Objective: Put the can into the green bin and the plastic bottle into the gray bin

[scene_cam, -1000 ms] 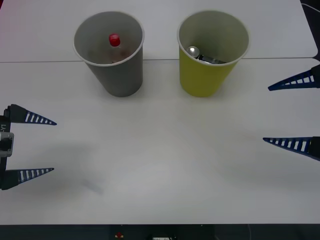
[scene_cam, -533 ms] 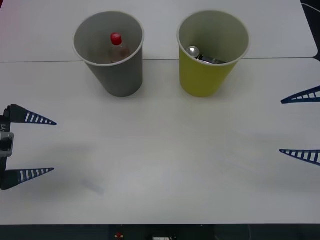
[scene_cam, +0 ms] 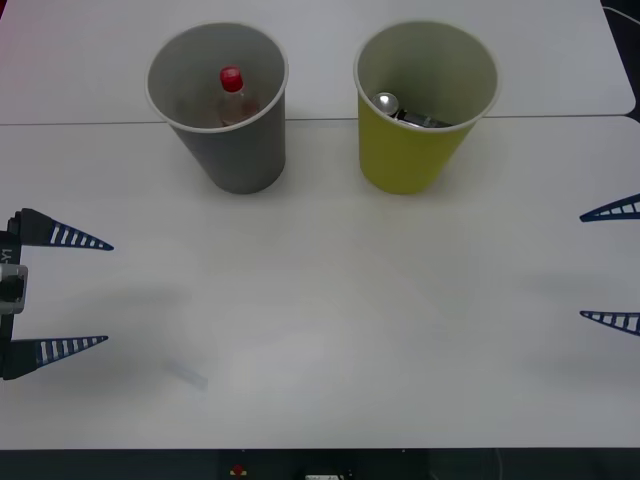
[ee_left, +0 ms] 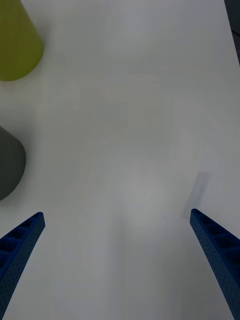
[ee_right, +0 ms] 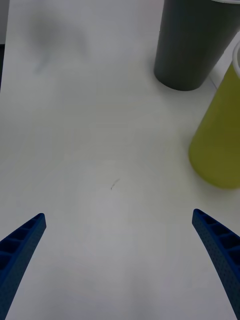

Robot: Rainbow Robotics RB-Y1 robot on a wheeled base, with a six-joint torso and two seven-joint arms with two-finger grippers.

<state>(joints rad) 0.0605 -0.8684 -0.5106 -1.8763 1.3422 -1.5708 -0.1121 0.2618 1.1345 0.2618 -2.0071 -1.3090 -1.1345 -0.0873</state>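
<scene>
Both tools sit nearest, high over the white table (scene_cam: 320, 330) at its two sides, each empty with its blue ribbed fingers spread wide apart. On the robot's left, the left tool (scene_cam: 108, 292) hangs at the table's left edge, its two fingertips pointing inward toward the middle, one above the other in the front view, with bare table between them. On the robot's right, the right tool (scene_cam: 582, 266) shows just its two fingertips at the right edge, likewise parted and holding nothing. From the right wrist view the fingers (ee_right: 22, 245) frame bare table surface, with both bins farther ahead; from the left wrist view the fingers (ee_left: 20, 240) frame bare table too, the bins' bases off to one side. Farther back, well apart from both tools, the two bins stand upright side by side with a gap between them. The gray bin (scene_cam: 235, 150) is on the left, and the plastic bottle (scene_cam: 232, 88) stands inside it, its red cap below the rim; its label is hard to make out in the bin's shade. The green bin (scene_cam: 410, 155) is on the right, and the can (scene_cam: 388, 102) lies inside it, apparently tilted, its shiny silver top facing up toward the camera.
</scene>
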